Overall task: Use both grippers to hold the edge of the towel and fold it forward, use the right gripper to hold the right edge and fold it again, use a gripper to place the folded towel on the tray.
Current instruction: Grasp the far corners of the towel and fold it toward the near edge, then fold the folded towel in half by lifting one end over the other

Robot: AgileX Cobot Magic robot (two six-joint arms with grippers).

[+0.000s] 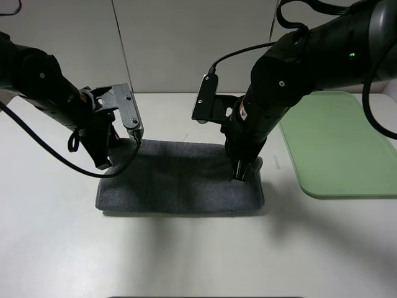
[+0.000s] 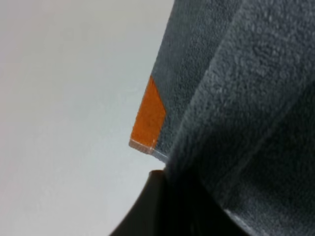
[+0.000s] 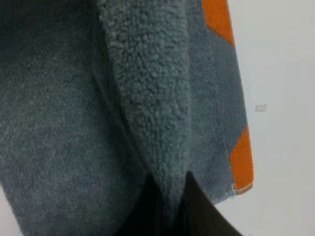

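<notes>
The dark grey towel (image 1: 180,183) lies on the white table as a wide doubled rectangle. My left gripper (image 1: 105,166) is at its left end, fingers pointing down. In the left wrist view a raised ridge of towel (image 2: 246,98) runs into the dark gripper (image 2: 167,201), with an orange corner (image 2: 150,115) beside it. My right gripper (image 1: 240,174) stands on the towel's right part. In the right wrist view it (image 3: 167,201) pinches a raised fold of terry (image 3: 147,88), with the orange band (image 3: 241,157) along the edge. The light green tray (image 1: 335,143) lies to the right, nothing on it.
The white table (image 1: 186,254) extends in front of the towel. A grey wall stands behind. The right arm's elbow and cables hang above the tray's far part. A small pale mark (image 3: 261,107) lies on the table beside the towel.
</notes>
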